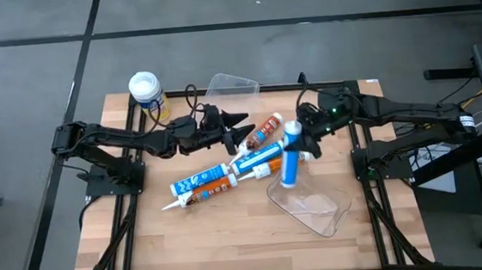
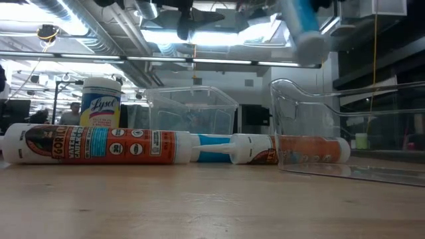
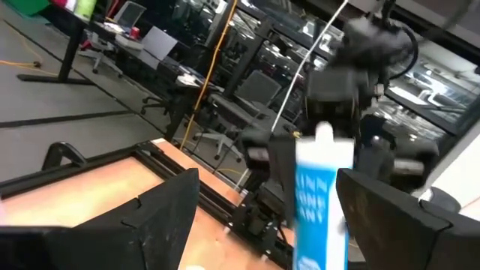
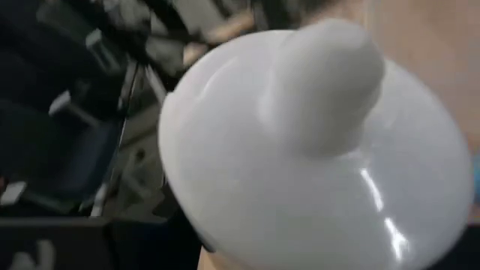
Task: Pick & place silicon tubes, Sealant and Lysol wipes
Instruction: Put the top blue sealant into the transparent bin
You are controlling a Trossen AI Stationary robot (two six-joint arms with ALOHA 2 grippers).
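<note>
Your right gripper (image 1: 298, 144) holds the blue tube (image 1: 289, 159) aloft, beside the near clear bin (image 1: 316, 208). Lower it squarely inside, clear of the rim. Left gripper (image 1: 239, 126) hovers open mid-table. Lysol wipes (image 1: 145, 91) stand far-left.

White rounded tube end (image 4: 315, 150) with a stubby tip fills the frame; blurred dark frames behind, wood desk (image 4: 427, 34) at one corner.

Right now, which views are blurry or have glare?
Right wrist view: the white tube cap fills the frame, out of focus, with a highlight. Left wrist view: the blue tube is motion-smeared. Low view: ceiling lights glare; bin reflects. High view: sharp and even.
</note>
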